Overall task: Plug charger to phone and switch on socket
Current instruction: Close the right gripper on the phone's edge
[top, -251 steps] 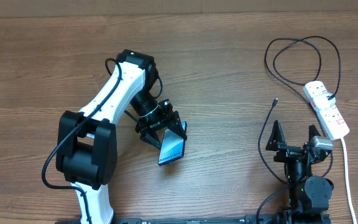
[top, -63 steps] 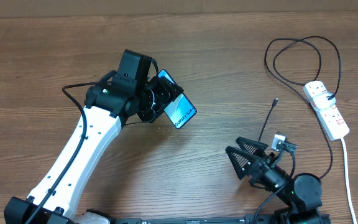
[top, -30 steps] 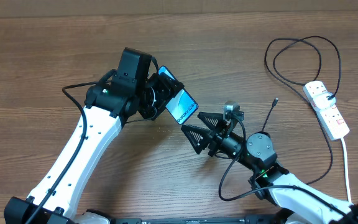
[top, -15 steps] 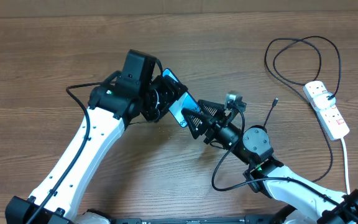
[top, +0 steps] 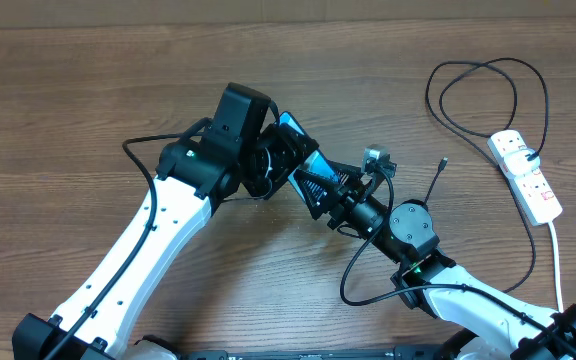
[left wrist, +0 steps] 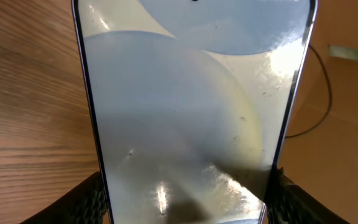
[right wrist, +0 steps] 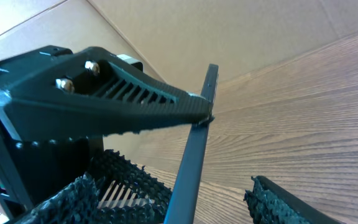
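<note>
My left gripper (top: 280,165) is shut on the phone (top: 308,160) and holds it tilted above the table's middle. In the left wrist view the phone's pale screen (left wrist: 185,93) fills the frame between my left fingers (left wrist: 188,202). My right gripper (top: 316,190) is open with its fingers on either side of the phone's free end. In the right wrist view the phone (right wrist: 194,149) shows edge-on between my right fingers (right wrist: 188,196), with a gap to the right finger. The charger's small black plug (top: 442,161) lies free on the table at the right. The socket (top: 526,178) lies at the far right.
The charger's thin black cable (top: 478,68) loops on the table behind the socket. The socket's white cord (top: 558,270) runs to the front right edge. A black robot cable (top: 350,285) hangs in a loop beside my right arm.
My right arm has swung from the front right over to the phone, and its open fingers now straddle it. My left arm has carried the phone toward the far side of the table.
</note>
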